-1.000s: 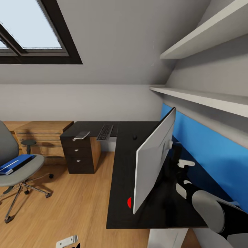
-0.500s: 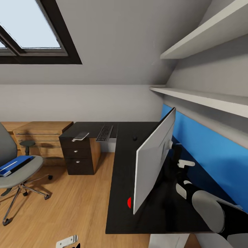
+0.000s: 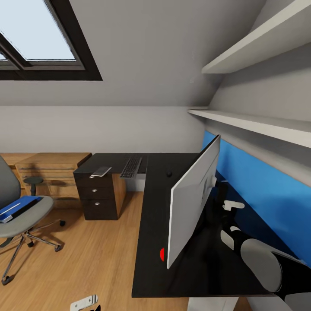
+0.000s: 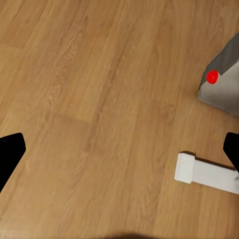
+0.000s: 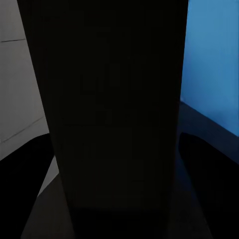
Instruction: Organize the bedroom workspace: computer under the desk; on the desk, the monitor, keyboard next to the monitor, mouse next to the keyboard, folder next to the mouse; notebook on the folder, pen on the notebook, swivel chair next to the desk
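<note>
The monitor (image 3: 192, 201) is held upright over the black desk (image 3: 151, 224), its pale back turned toward the room. My right gripper (image 3: 221, 194) reaches behind it and is shut on its black stand (image 5: 117, 99), with a finger (image 5: 30, 189) on each side. The keyboard (image 3: 131, 167) and the mouse (image 3: 169, 173) lie on the far part of the desk. A thin pale notebook (image 3: 100, 171) rests above the drawers; I cannot make out the pen. The blue folder (image 3: 19, 206) lies on the swivel chair (image 3: 17, 216). My left gripper (image 4: 119, 149) hangs open over the floor near the grey computer (image 4: 221, 84).
A low light-wood cabinet (image 3: 52, 172) stands behind the chair. Black drawers (image 3: 98, 196) sit under the desk's far wing. Two wall shelves (image 3: 259, 123) overhang the blue wall panel (image 3: 268, 198). A white foot of the desk leg (image 4: 204, 173) lies on the wooden floor (image 3: 90, 255).
The whole view has drifted: the desk's near edge sits lower and the chair further left in the picture. The monitor and my right arm keep their place in the picture.
</note>
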Robot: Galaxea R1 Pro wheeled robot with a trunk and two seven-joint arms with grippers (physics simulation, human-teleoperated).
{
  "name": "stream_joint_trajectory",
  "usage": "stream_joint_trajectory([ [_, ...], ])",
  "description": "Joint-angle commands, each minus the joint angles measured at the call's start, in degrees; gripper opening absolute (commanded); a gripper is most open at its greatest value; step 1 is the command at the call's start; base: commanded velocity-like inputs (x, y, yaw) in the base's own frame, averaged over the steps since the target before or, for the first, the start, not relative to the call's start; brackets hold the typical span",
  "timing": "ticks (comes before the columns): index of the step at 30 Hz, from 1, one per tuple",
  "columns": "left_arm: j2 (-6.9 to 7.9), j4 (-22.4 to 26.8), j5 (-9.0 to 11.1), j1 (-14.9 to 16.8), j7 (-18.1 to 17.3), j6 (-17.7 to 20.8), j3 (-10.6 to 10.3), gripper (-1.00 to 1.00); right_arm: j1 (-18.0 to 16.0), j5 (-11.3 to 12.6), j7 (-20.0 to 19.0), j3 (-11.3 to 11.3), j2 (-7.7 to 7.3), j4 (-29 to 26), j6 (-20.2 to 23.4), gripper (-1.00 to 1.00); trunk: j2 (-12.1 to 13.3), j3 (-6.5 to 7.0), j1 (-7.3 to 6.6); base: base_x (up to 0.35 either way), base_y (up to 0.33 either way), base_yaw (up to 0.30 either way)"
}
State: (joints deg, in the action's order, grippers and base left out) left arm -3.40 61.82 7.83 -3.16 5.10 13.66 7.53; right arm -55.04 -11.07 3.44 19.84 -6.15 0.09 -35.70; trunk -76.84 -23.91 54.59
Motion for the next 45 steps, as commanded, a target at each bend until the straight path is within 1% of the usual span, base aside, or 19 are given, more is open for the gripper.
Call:
stream_joint_trajectory([
  [1, -0.03, 0.14, 0.60, -0.01, 0.20, 0.32, 0.03, 1.00, -0.05, -0.70, 0.17, 1.25, 0.00, 0.09, -0.16, -1.00, -0.03, -0.06, 0.74, 0.183, 0.000, 0.000],
  [8, -0.03, -0.17, 0.60, -0.01, 0.30, 0.39, 0.03, 1.00, -0.07, -0.71, 0.16, 1.25, -0.04, 0.09, -0.16, -1.00, -0.03, -0.06, 0.74, 0.125, 0.000, 0.000],
  [36, -0.03, -0.32, 0.60, -0.01, 0.35, 0.40, 0.04, 1.00, -0.05, -0.71, 0.16, 1.25, -0.08, 0.09, -0.09, -1.00, -0.03, -0.06, 0.74, 0.012, -0.011, 0.000],
  [45, -0.03, -0.38, 0.60, -0.01, 0.32, 0.40, 0.24, 1.00, -0.04, -0.71, 0.16, 1.25, -0.04, 0.09, -0.08, -1.00, -0.03, -0.06, 0.74, 0.041, -0.059, 0.000],
])
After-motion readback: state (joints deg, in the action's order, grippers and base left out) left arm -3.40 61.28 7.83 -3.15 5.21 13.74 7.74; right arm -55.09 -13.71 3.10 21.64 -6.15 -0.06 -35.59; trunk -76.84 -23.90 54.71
